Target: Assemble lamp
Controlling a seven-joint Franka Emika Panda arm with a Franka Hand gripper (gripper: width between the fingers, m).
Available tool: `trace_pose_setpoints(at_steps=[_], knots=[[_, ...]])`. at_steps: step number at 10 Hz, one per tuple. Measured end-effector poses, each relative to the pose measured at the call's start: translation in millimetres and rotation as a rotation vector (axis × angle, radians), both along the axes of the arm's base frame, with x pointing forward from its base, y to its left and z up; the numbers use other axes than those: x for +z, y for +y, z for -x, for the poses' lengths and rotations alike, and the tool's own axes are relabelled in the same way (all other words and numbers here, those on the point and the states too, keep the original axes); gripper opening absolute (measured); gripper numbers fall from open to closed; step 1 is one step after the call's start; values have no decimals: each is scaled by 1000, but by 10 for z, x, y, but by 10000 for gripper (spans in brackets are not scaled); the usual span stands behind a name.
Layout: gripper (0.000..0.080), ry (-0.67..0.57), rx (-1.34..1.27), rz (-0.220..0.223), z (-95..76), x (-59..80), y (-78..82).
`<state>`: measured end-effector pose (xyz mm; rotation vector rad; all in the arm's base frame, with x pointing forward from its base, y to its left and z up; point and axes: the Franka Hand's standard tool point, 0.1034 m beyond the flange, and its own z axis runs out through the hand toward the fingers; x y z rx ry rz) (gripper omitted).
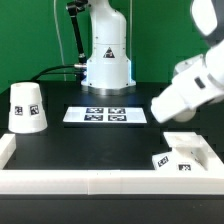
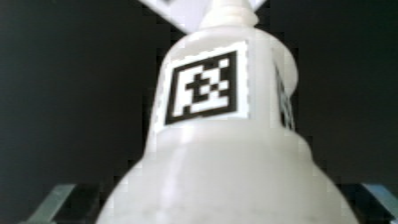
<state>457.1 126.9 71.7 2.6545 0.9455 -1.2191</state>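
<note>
The bulb (image 2: 205, 130) fills the wrist view. Its broad white body is closest to the lens, and it tapers away to a narrow neck with a square tag (image 2: 205, 85) facing the camera. The dark fingers (image 2: 54, 203) show only as slivers on either side of that broad body. They appear to be pinching it, though the contact itself is hidden behind the plastic. A scrap of white lies past the neck, cropped too tightly to identify.

In the exterior view the arm (image 1: 190, 85) reaches in from the right and hangs tilted above the black counter (image 1: 70, 145). It hides most of the bulb there. The base block (image 1: 186, 155) lies below and in front of the arm, close to the white rail (image 1: 60, 182). The shade (image 1: 25, 106) stands mouth-down, well apart on the exterior view's left. The marker board (image 1: 107, 115) lies between them, further back.

The likely next step is seating the neck in the base block, and the grip is the main risk. The fingers hold a smooth, curved surface at the bulb's fat end, so any sideways load at the far neck could make it pivot or slide. The arm's tilt adds to this: a neck that arrives off-axis could jam on the socket's edge or push the loose base block along the counter. A quick descent could also knock the block against the rail.
</note>
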Motion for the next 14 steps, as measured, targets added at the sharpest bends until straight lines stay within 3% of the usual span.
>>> trace_pose_setpoints(at_steps=[1, 4, 7, 8, 9, 13, 14], knots=[[574, 13, -11, 6, -47, 141, -93], [574, -5, -32, 10, -68, 355, -243], [574, -66, -35, -14, -142, 297, -239], [574, -128, -21, -78, -224, 264, -296], [574, -182, -30, -116, -280, 371, -430], [576, -386, -73, -199, -456, 851, -768], [576, -435, -83, -217, -451, 818, -769]])
